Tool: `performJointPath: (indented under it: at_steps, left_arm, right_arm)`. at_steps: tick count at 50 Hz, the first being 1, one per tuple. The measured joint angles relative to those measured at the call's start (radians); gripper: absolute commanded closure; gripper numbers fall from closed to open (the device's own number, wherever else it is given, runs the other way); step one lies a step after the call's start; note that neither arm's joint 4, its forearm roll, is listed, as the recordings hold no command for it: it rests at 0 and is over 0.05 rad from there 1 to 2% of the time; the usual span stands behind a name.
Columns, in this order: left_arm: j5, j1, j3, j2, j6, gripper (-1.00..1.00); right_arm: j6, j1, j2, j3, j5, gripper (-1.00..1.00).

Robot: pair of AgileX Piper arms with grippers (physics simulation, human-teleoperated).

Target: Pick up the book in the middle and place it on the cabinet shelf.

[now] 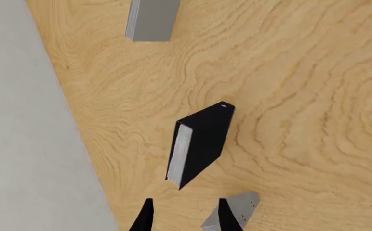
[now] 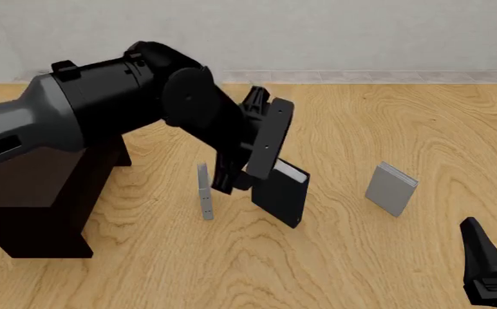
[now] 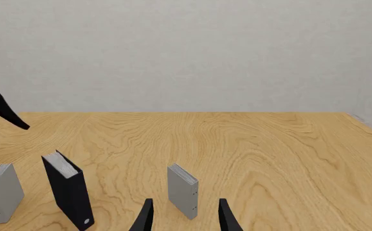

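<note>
I have the left gripper [image 1: 182,216] hanging above the black book [image 2: 281,193], its fingers spread with nothing between them, pointed down so the book's top edge lies just ahead of the gap. The book stands upright on the desk [image 2: 386,257] near the centre of the front view, white page edges facing up and toward the far side, which leaves its two black covers free for the fingers to close across. Just beside it, at its 9 o'clock, stands the thin grey book [image 2: 204,191]; at its 3 o'clock, well apart, stands the smaller light-grey book [image 2: 391,188]. I judge the thin grey one the hazard, since it sits close to where a finger must descend. The dark cabinet shelf [image 2: 38,206] waits at 9 o'clock of the row, its flat top partly hidden by my left arm. The right gripper [image 3: 182,216] idles at the near right, fingers apart and holding nothing, out of the way.
</note>
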Motion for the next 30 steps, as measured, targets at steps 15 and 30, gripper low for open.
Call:
performJointPath:
  at_steps: [15,30]
  left_arm:
    - [-0.068,0.005,0.015,0.040,0.018,-1.00]
    - [-0.073,0.008,-0.067,0.112,-0.011,-1.00]
  right_arm:
    - [0.000,0.000,0.001,0.001,-0.001,-1.00]
    - [0.000,0.000,0.001,0.001,-0.002,-1.00]
